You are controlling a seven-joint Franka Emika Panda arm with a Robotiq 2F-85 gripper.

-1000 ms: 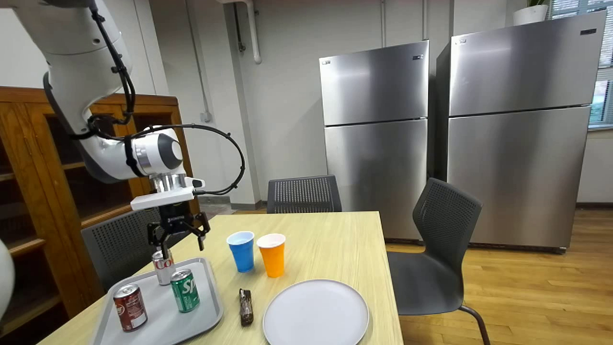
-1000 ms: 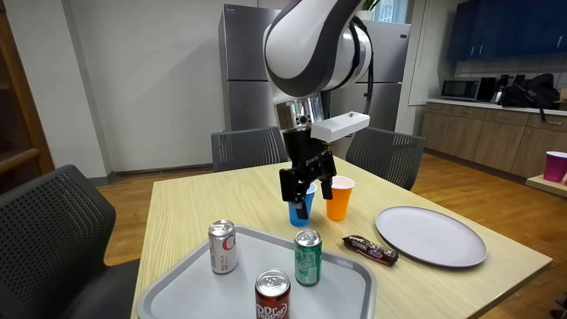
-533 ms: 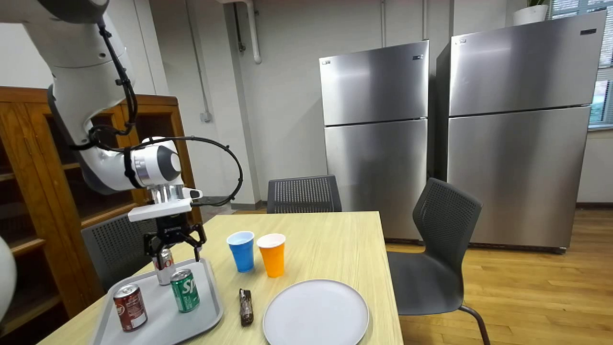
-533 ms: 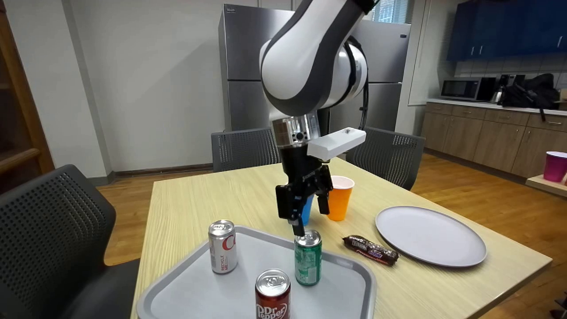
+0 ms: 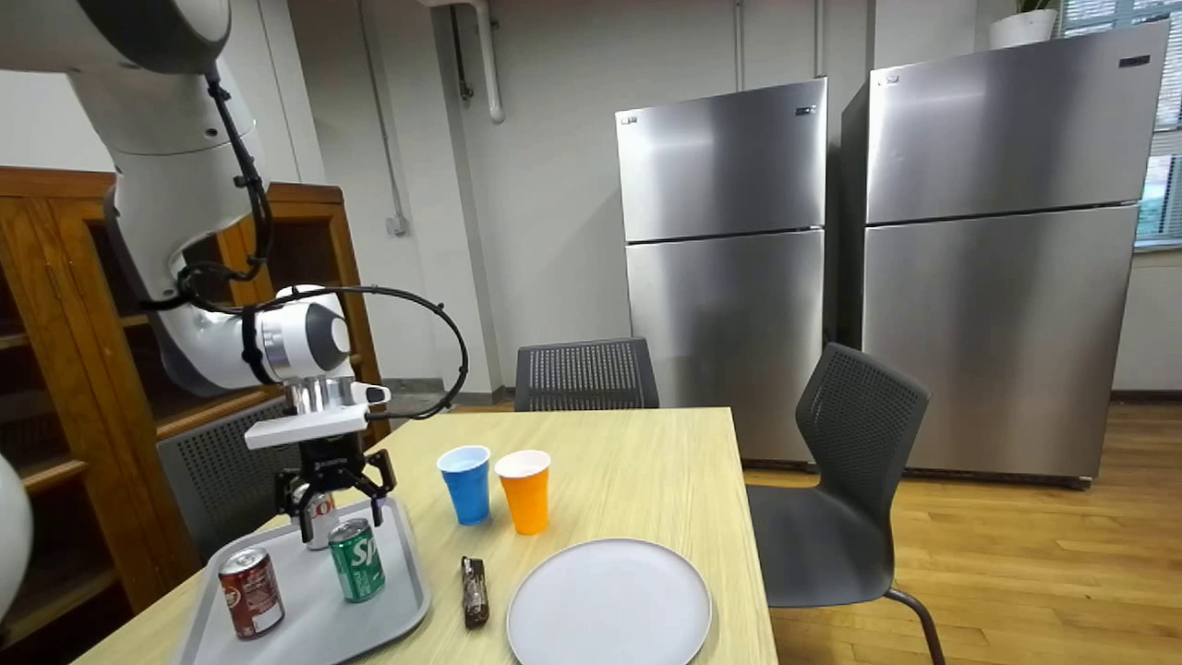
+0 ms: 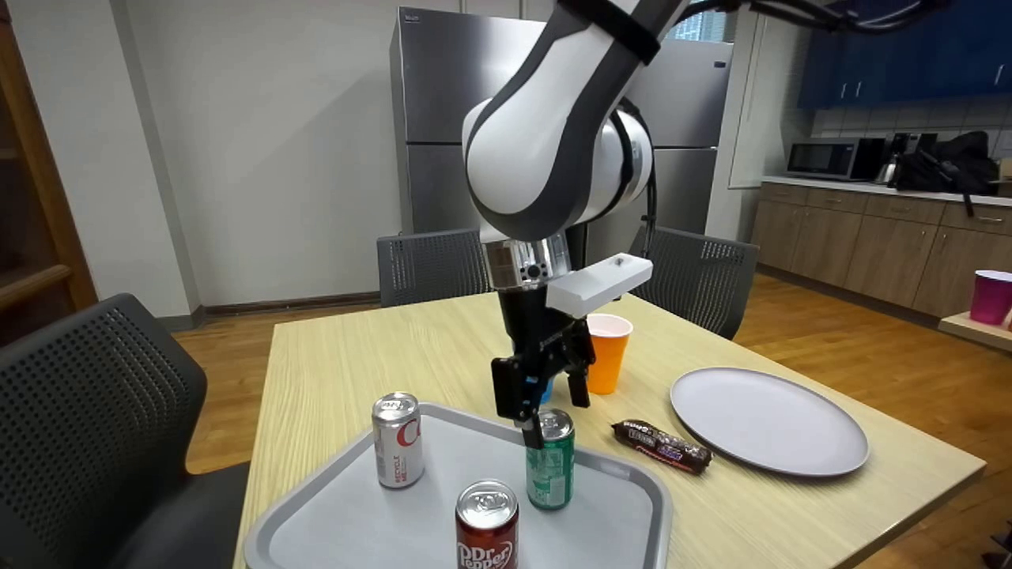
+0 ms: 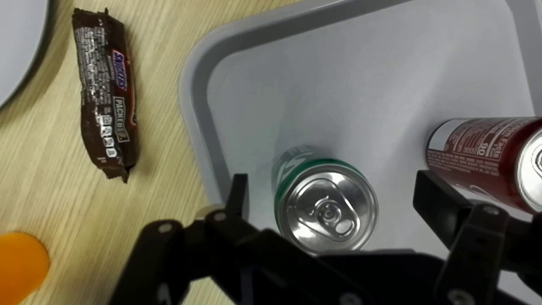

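My gripper (image 7: 331, 188) stands open over a green Sprite can (image 7: 328, 212), pointing down. In the wrist view the can's silver top lies between the two fingers (image 7: 239, 192), with a gap on each side. The fingertips are around the height of the can's top in both exterior views, and one finger partly covers the can (image 6: 551, 474) there. A dark red Dr Pepper can (image 5: 251, 593) and a silver Diet Coke can (image 6: 398, 442) stand upright with it on the grey tray (image 6: 316, 510). The gripper partly hides the Diet Coke can in an exterior view.
A Snickers bar (image 6: 662, 446) lies between the tray and a light round plate (image 6: 769, 421). Behind them stand a blue cup (image 5: 466, 485) and an orange cup (image 5: 524, 491). Chairs (image 5: 859, 462) surround the wooden table (image 5: 637, 462).
My gripper has come down toward the Sprite can, its jaws staying open. The cans, tray, cups, bar and plate have not moved.
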